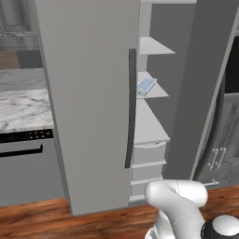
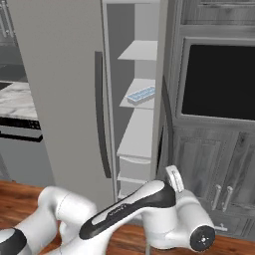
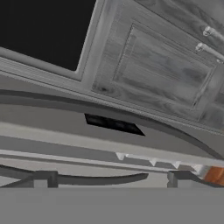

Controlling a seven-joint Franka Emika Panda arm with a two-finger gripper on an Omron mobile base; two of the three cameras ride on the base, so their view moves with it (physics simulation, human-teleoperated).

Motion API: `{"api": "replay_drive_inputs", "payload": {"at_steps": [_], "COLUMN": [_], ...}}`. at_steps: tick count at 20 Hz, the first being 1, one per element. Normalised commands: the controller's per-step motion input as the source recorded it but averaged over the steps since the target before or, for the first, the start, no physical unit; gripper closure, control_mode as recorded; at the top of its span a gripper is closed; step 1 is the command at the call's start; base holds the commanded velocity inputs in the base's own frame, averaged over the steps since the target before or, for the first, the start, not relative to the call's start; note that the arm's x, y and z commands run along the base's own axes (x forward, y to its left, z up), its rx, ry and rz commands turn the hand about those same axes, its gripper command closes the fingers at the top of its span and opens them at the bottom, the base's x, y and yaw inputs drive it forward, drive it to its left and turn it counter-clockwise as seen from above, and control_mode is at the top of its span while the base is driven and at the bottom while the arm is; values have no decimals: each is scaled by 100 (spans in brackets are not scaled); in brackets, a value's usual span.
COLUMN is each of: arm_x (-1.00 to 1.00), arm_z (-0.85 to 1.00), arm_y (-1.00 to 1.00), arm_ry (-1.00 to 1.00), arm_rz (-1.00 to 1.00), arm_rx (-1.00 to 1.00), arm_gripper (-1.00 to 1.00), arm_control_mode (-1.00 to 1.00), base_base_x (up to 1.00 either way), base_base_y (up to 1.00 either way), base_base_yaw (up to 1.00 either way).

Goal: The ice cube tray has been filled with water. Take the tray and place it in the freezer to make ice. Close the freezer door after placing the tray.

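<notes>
Flat, even rendered light for you, soft low-res blur throughout, no glare, faint shading inside the tall light grey fridge unit [image 1: 154,93].

One ice cube tray [image 1: 146,86], two columns of cells. One freezer [image 1: 93,93] unit: two tall doors, two long dark handles [image 1: 130,107]. Three white shelves [image 2: 142,51] visible inside, three drawers [image 1: 148,154] below. One dark wall oven [image 2: 219,82]. One marble counter [image 1: 23,109].

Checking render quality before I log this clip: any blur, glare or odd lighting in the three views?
Left base view: flat, even light, no glare; the ice cube tray on its shelf is small and soft-edged. Right base view: equally flat, the wall oven glass plain black with no reflection. Hand view: rolled, close and coarse, the freezer door handle smeared into a dark curved band.
</notes>
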Motion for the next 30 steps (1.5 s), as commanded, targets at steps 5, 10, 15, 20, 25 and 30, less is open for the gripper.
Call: {"api": "replay_drive_inputs", "payload": {"at_steps": [5,10,15,20,25,30], "arm_x": [25,26,40,32,8,1], "arm_z": [-33,-4,-15,-13,-9,-11], "arm_y": [0,0,0,0,-1,-4], "arm_ry": [-2,6,10,4,-1,-4], "arm_rz": [4,13,12,7,0,0], "arm_rx": [6,13,11,5,0,0], "arm_gripper": [-100,-100,-100,-100,-100,-100], "arm_control_mode": [-100,-100,-100,-100,-100,-100], "base_base_x": [0,0,0,0,0,0], "base_base_y": [0,0,0,0,0,0], "base_base_yaw": [0,0,0,0,0,0]}}
